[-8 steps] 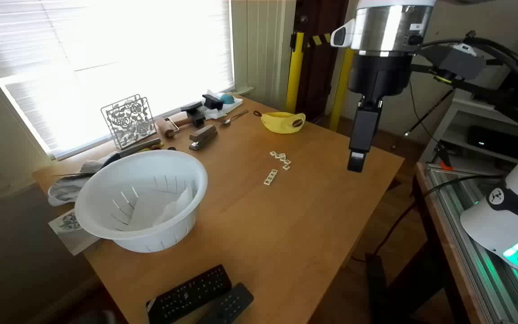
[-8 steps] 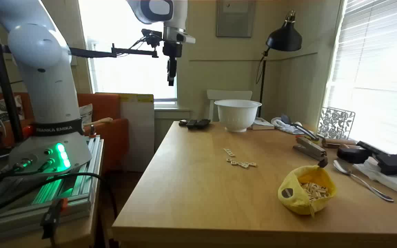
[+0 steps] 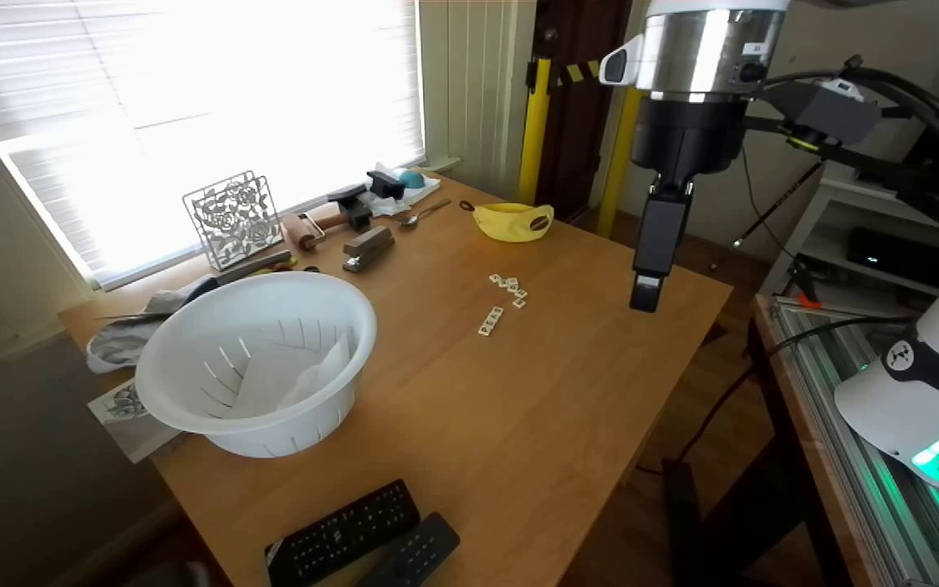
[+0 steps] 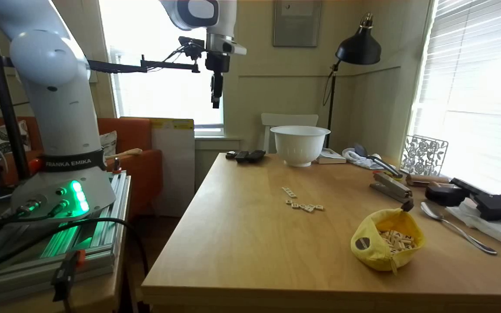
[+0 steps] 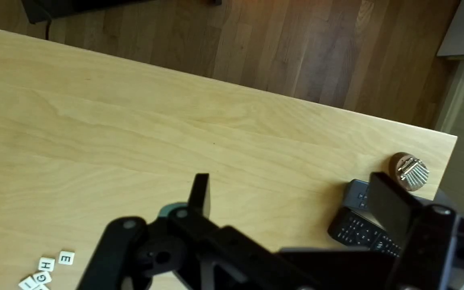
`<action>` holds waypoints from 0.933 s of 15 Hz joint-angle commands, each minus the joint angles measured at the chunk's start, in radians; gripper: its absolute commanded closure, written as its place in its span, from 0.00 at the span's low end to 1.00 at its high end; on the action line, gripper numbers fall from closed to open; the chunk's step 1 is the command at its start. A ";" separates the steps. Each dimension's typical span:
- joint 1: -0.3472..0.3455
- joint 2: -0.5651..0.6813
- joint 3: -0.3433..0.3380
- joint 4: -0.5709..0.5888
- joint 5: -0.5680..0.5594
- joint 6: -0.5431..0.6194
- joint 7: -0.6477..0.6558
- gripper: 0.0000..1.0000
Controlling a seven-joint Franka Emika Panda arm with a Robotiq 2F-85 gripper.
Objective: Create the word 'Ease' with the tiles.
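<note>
Several small cream letter tiles lie on the wooden table. A short straight row of tiles [image 3: 490,320] lies near a loose, crooked group of tiles [image 3: 509,285]. The row [image 4: 289,192] and the loose group [image 4: 305,206] also show in an exterior view. In the wrist view, an E tile [image 5: 66,257], an H tile [image 5: 46,264] and a G tile [image 5: 42,278] show at the lower left, with others partly cut off. My gripper [image 5: 291,175] is open and empty. It hangs high above the table, away from the tiles, in both exterior views [image 3: 645,295] [image 4: 215,103].
A yellow banana-shaped pouch [image 4: 385,241] holds many more tiles. A white bowl [image 3: 253,359], remotes [image 3: 347,530] and a stapler [image 3: 368,248] stand around the table. A spoon [image 4: 457,228] and metal rack [image 4: 424,155] lie window-side. A small thumb piano [image 5: 409,171] sits by a corner.
</note>
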 commanded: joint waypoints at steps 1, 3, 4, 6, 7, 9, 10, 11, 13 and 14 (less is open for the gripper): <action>-0.003 0.000 0.002 0.001 0.000 -0.002 -0.001 0.00; -0.023 0.014 0.001 -0.006 -0.022 0.034 0.018 0.00; -0.034 0.020 -0.003 -0.009 -0.029 0.056 0.020 0.00; -0.050 0.038 -0.017 -0.012 -0.021 0.100 0.013 0.00; -0.056 0.047 -0.023 -0.015 -0.016 0.128 0.009 0.00; -0.067 0.082 -0.037 -0.012 -0.014 0.176 -0.005 0.00; -0.070 0.098 -0.043 -0.010 -0.017 0.198 -0.015 0.00; -0.071 0.121 -0.052 -0.004 -0.019 0.210 -0.038 0.00; -0.070 0.158 -0.065 0.005 -0.029 0.231 -0.081 0.00; -0.073 0.176 -0.069 0.009 -0.042 0.242 -0.100 0.00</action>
